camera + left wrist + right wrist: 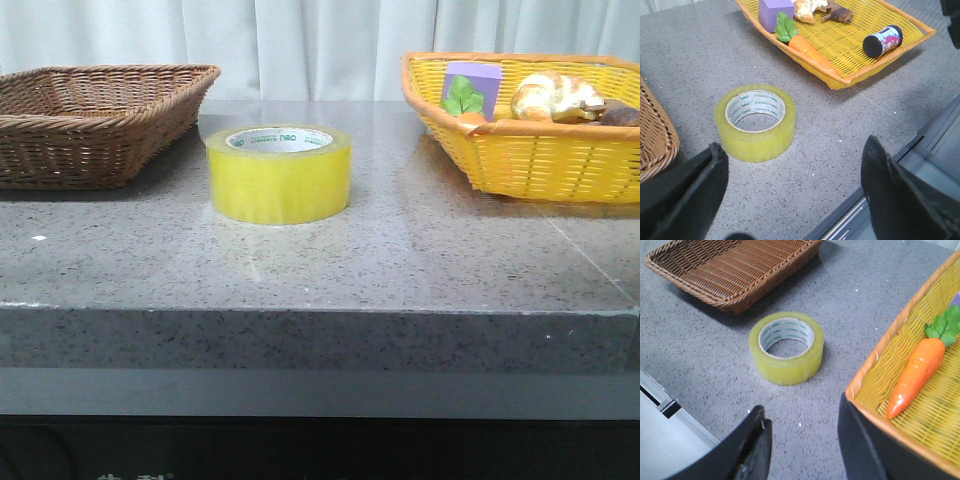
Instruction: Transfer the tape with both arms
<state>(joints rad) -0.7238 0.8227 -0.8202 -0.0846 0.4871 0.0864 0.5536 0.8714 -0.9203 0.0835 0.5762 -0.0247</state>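
Note:
The tape (279, 172) is a squat yellow roll with a white inner ring and green letters, lying flat on the grey stone table (400, 260) between two baskets. It also shows in the left wrist view as the tape (756, 122) and in the right wrist view as the tape (786, 347). My left gripper (792, 155) hangs open above the table's front edge, short of the roll, with nothing between its fingers. My right gripper (802, 412) is open too, empty, beside the yellow basket's rim. Neither arm shows in the front view.
A brown wicker basket (95, 115) stands at the back left. A yellow basket (530, 150) at the back right holds a purple box (472, 82) with green leaves, a toy carrot (917, 374), bread (553, 97) and a small dark can (882, 41).

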